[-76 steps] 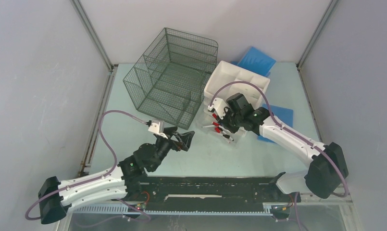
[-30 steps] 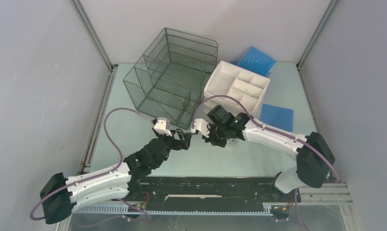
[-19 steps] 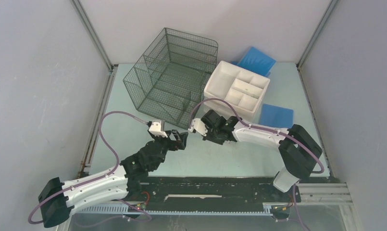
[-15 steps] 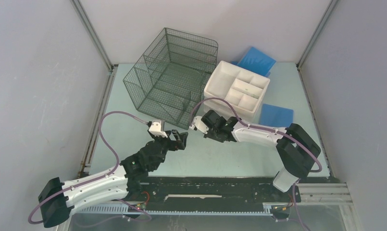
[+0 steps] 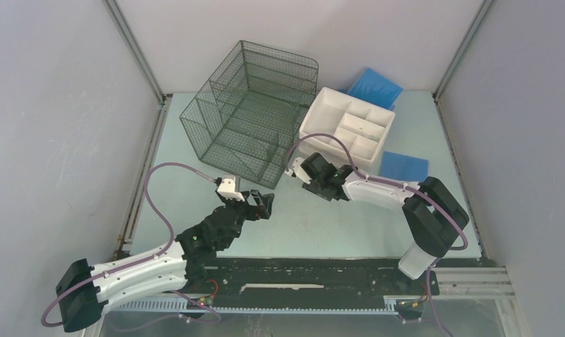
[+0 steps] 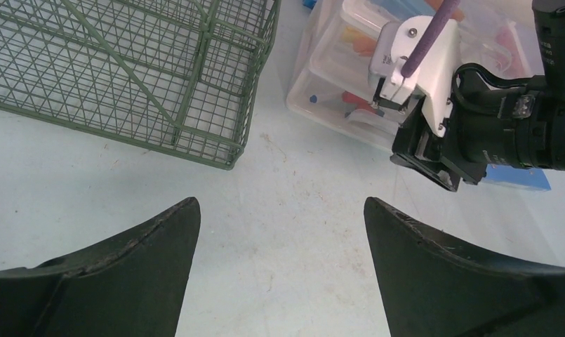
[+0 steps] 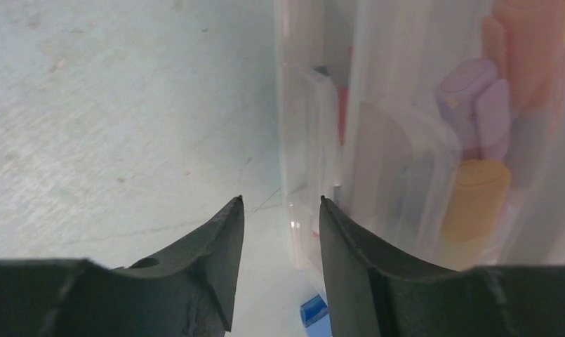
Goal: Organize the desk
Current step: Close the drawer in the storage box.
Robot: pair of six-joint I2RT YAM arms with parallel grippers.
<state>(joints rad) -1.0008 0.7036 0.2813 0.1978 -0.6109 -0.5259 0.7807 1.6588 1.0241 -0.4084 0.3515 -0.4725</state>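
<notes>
Mint-green desk (image 5: 321, 225), matte, lightly scuffed, lies flat between grey walls (image 5: 55, 105), behind a black front rail (image 5: 335, 270). Its long axis seems to run side to side. Left tool (image 6: 279, 203) gapes wide above bare top, empty. Right tool (image 7: 281, 200) is half parted and grips nothing, tips beside the drawer unit (image 7: 406, 140).

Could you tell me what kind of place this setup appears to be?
Likely a lab robot test cell: a mint-green desk enclosed by grey walls, holding a wire-mesh organizer and a white drawer unit.
</notes>
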